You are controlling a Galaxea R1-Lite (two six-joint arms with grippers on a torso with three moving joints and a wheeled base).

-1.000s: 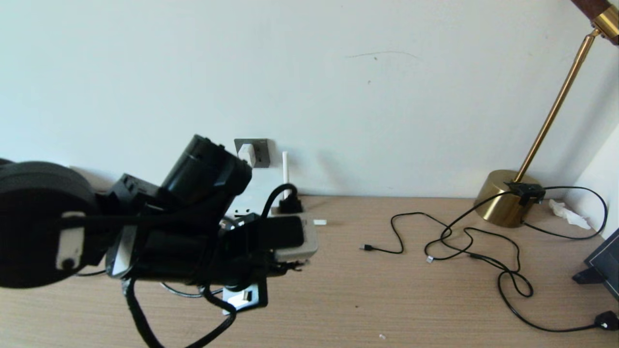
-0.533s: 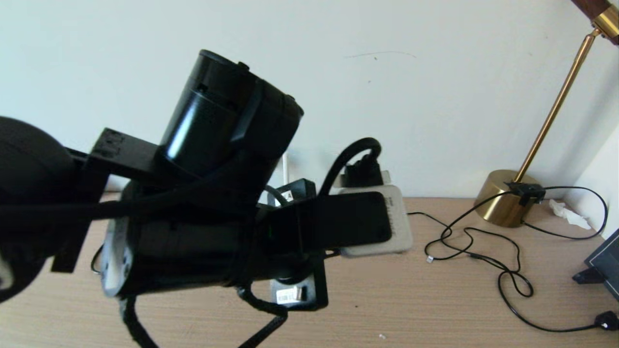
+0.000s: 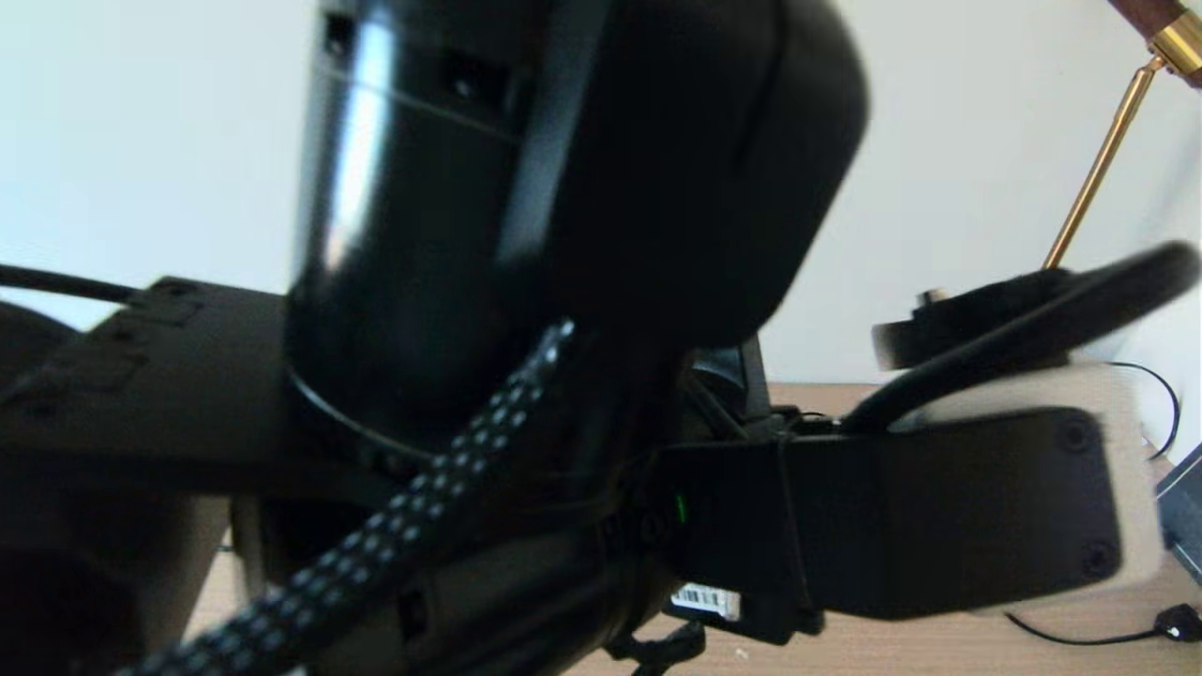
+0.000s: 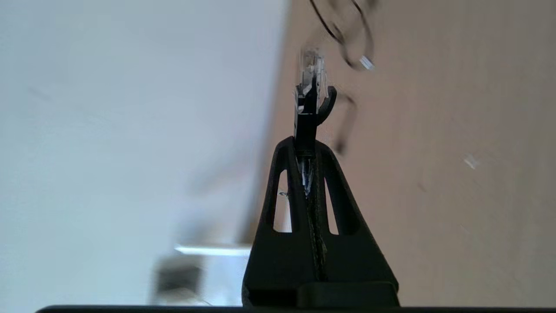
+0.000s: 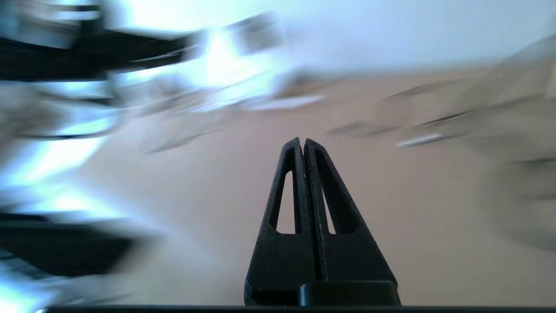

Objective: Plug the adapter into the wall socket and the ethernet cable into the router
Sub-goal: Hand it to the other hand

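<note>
My left arm (image 3: 563, 235) has swung up close to the head camera in the last second. It now fills most of that view, where a moment ago it was low over the far left of the table (image 3: 939, 648). The left end effector (image 4: 306, 145) is clamped shut on the ethernet cable (image 4: 310, 82), whose clear plug tip sticks out past the fingertips in mid-air above the table. So I judge the cable isn't in the router yet and I'm carrying it away from the wall.

A second ago the adapter sat in the wall socket. Now the arm hides both, and the router too. A dim dark square (image 4: 178, 274) on the wall may be the socket, though I can't be sure.

The right end effector (image 5: 302, 141) is closed on nothing, over the table.
</note>
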